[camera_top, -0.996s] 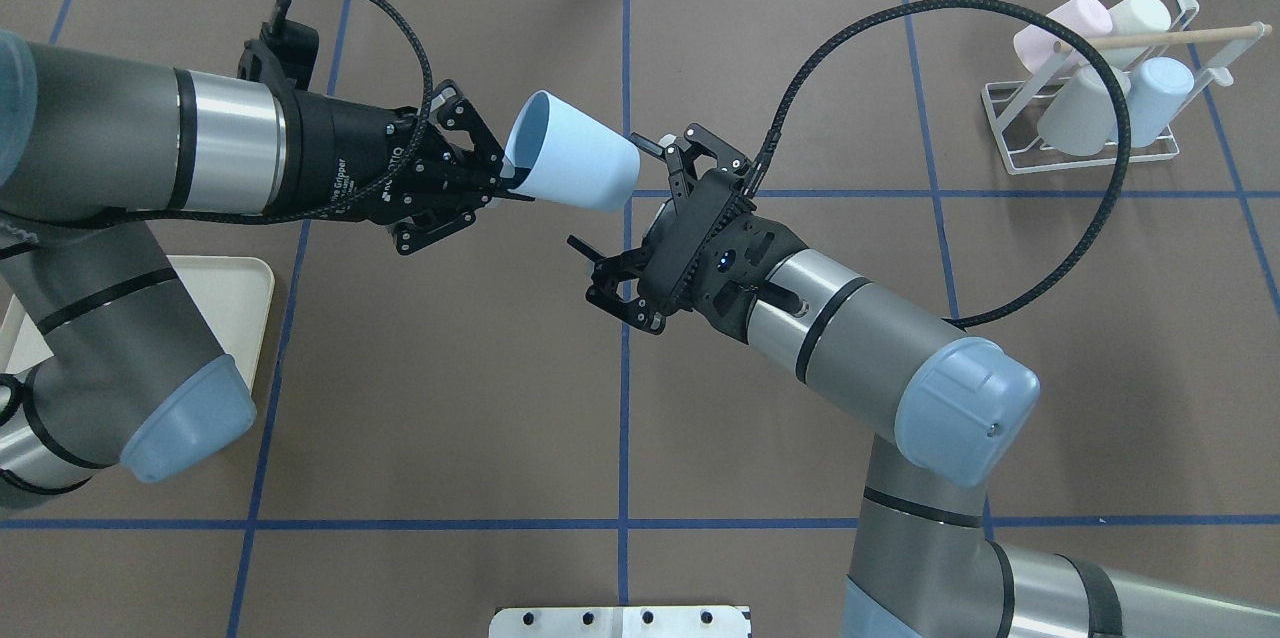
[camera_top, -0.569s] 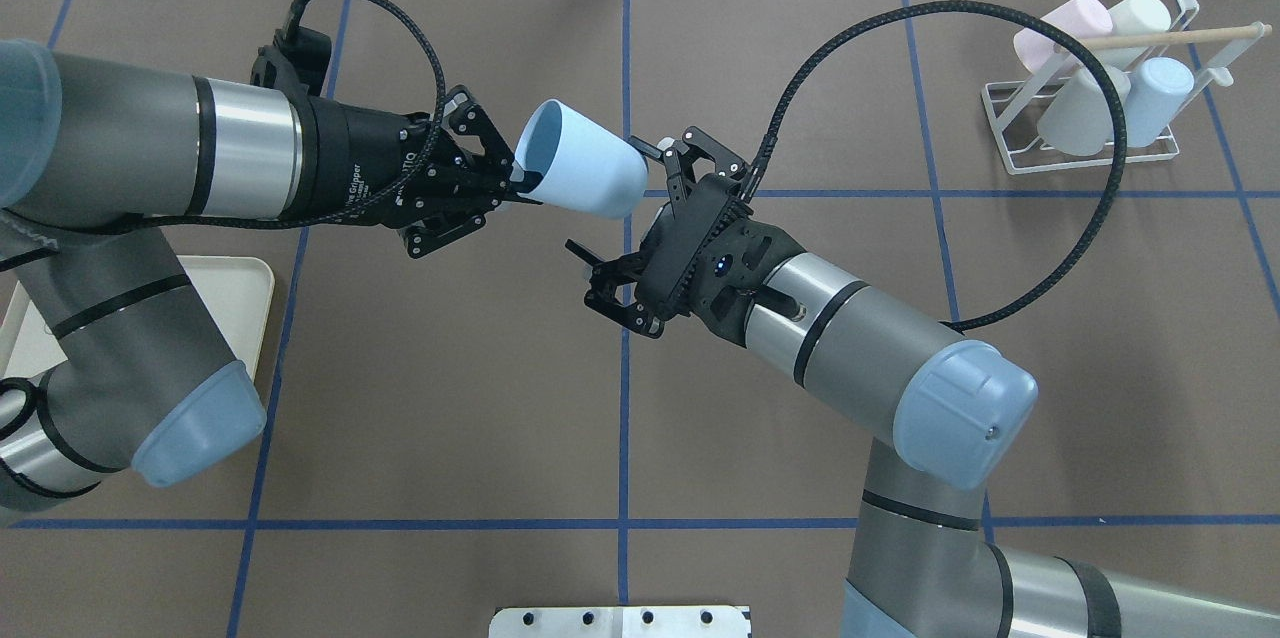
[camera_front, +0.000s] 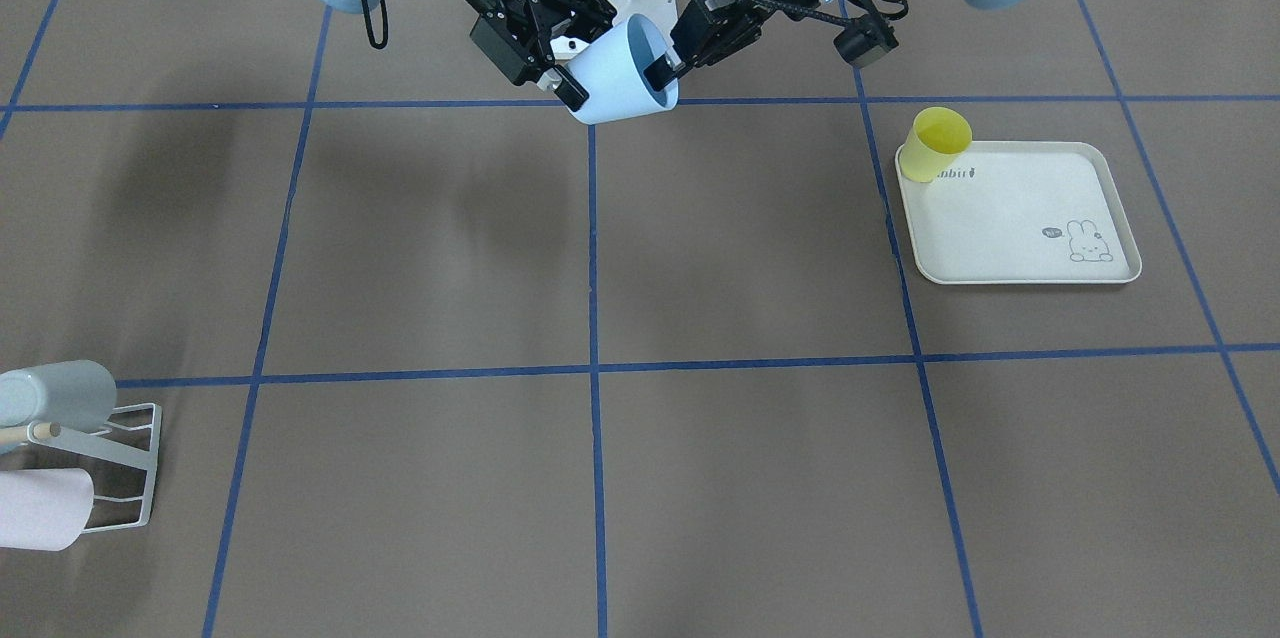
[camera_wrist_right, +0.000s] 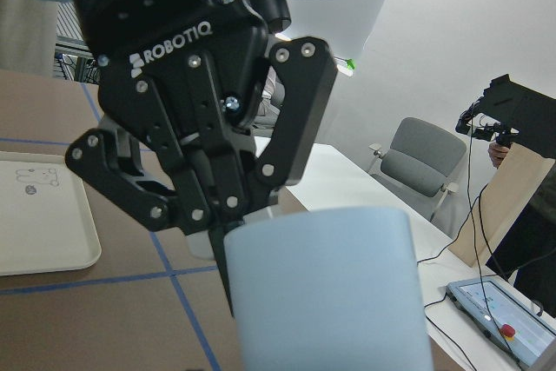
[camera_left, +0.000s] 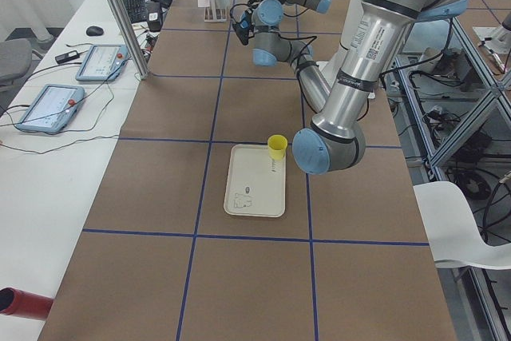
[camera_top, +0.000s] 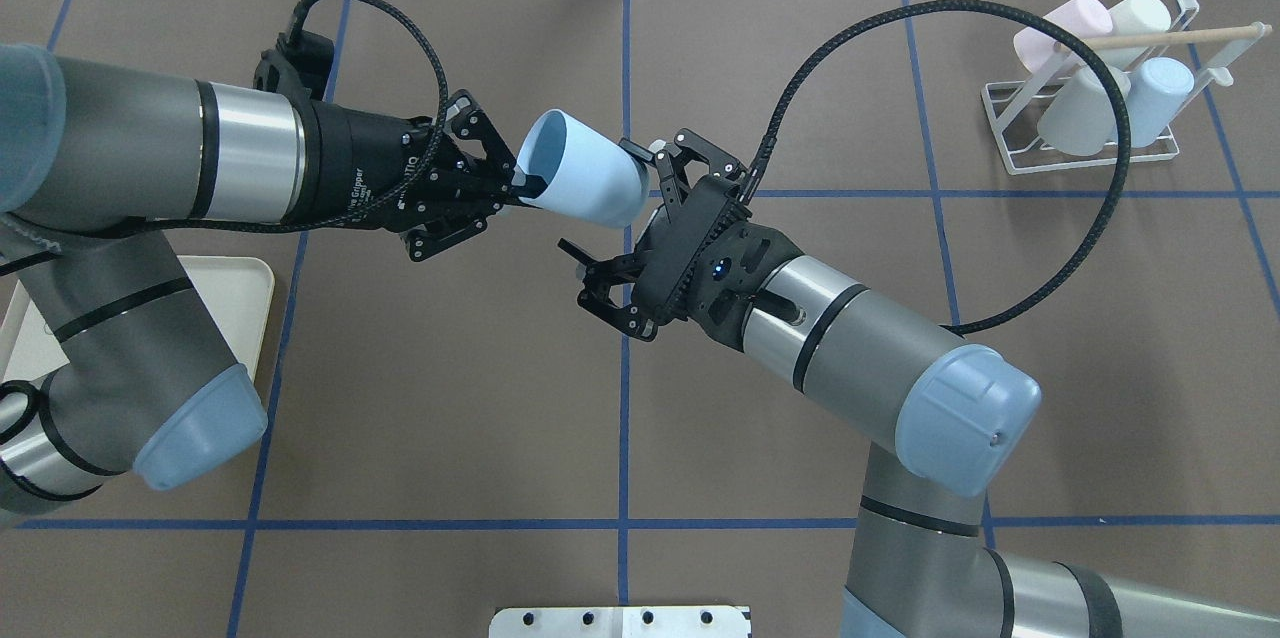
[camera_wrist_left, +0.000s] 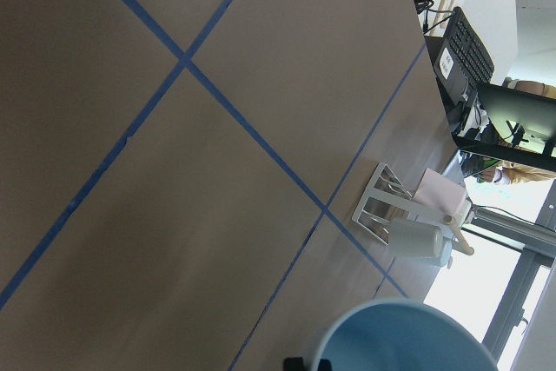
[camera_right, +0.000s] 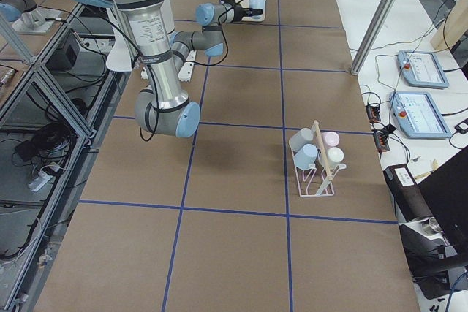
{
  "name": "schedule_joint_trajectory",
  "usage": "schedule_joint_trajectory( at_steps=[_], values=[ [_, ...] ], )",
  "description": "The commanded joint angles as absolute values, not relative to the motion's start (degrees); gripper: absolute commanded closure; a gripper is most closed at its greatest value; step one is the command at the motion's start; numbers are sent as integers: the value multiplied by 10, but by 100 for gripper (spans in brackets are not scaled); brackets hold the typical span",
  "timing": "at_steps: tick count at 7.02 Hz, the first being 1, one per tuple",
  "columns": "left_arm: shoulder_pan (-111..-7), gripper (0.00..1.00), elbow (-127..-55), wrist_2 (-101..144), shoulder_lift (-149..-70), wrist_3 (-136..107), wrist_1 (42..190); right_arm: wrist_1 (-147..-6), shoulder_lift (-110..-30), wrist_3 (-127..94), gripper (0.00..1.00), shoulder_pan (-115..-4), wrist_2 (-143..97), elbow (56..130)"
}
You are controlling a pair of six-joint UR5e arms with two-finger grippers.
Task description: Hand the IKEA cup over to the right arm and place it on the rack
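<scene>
Light-blue plastic IKEA cup (camera_top: 580,170) lies horizontal, rim clamped by left gripper (camera_top: 522,186); right gripper (camera_top: 603,200), spread apart, straddles its base. Front-facing view shows a yellow plastic cup (camera_front: 938,143) hidden overhead.

Bright, even light, soft shadows on the table (camera_front: 760,478), blown-out glare low-right in left wrist view.

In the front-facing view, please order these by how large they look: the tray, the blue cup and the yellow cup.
1. tray, clearly the largest
2. blue cup
3. yellow cup
The blue cup is held in the air, perhaps nearer the camera, so its lead over the yellow cup is unsure.
</scene>
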State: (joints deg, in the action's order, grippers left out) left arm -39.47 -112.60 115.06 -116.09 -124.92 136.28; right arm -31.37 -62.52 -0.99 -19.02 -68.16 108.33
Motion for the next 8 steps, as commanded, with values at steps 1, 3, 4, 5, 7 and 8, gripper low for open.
schedule_joint_trajectory(
  at_steps=[1,3,4,5,7,8],
  values=[
    [-395,100,-1127,1151,-1161,-1249,1362,-314,-630,-10,49,-189,-681,1084],
    [-395,95,-1131,1153,-1161,-1231,1363,-314,-634,-10,57,-190,-680,1084],
    [-395,65,-1132,1157,-1160,-1211,1363,-314,-635,-10,61,-191,-680,1084],
    [-396,1,-1133,1158,-1158,-1176,1362,-314,-638,-10,64,-191,-680,1084],
    [-400,0,-1132,1159,-1157,-1163,1362,-314,-640,-10,65,-191,-680,1088],
    [-404,0,-1133,1160,-1155,-1145,1362,-314,-645,-10,67,-191,-679,1088]
  ],
)
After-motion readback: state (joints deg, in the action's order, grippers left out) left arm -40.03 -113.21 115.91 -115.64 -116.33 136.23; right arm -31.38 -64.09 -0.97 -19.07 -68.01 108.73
